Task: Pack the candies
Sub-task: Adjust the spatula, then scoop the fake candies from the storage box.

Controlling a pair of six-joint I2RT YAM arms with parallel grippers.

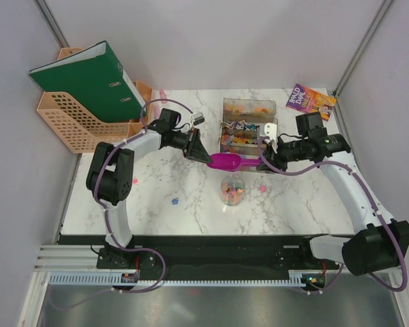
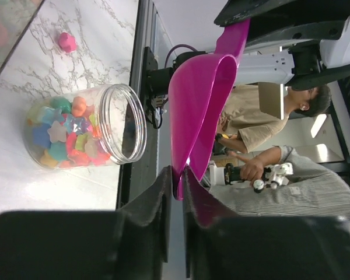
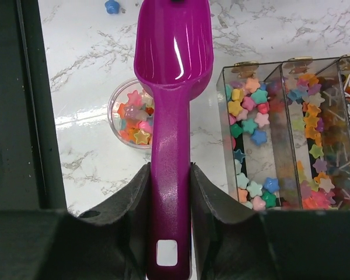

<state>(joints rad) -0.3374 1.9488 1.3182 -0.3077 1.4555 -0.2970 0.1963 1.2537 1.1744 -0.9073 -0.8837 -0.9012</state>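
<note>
The purple scoop (image 1: pixel 225 162) hangs empty above the table, just behind the small clear jar (image 1: pixel 232 189), which holds star-shaped candies (image 1: pixel 232 191). My left gripper (image 1: pixel 203 155) is shut on the front rim of the scoop's bowl (image 2: pixel 201 111). My right gripper (image 1: pixel 264 162) is shut on the scoop's handle (image 3: pixel 170 192). The right wrist view shows the empty bowl over the jar (image 3: pixel 131 114). More candies (image 3: pixel 254 116) lie in the clear trays (image 3: pixel 291 64). The left wrist view shows the jar (image 2: pixel 84 125) part full.
Clear trays (image 1: pixel 226 109) stand behind the scoop. Loose candies lie on the marble: pink (image 1: pixel 264 187), blue (image 1: pixel 175 201) and pink (image 1: pixel 134 180). A peach file rack (image 1: pixel 68 126) with a green binder (image 1: pixel 88 82) stands back left. A book (image 1: pixel 310 100) lies back right.
</note>
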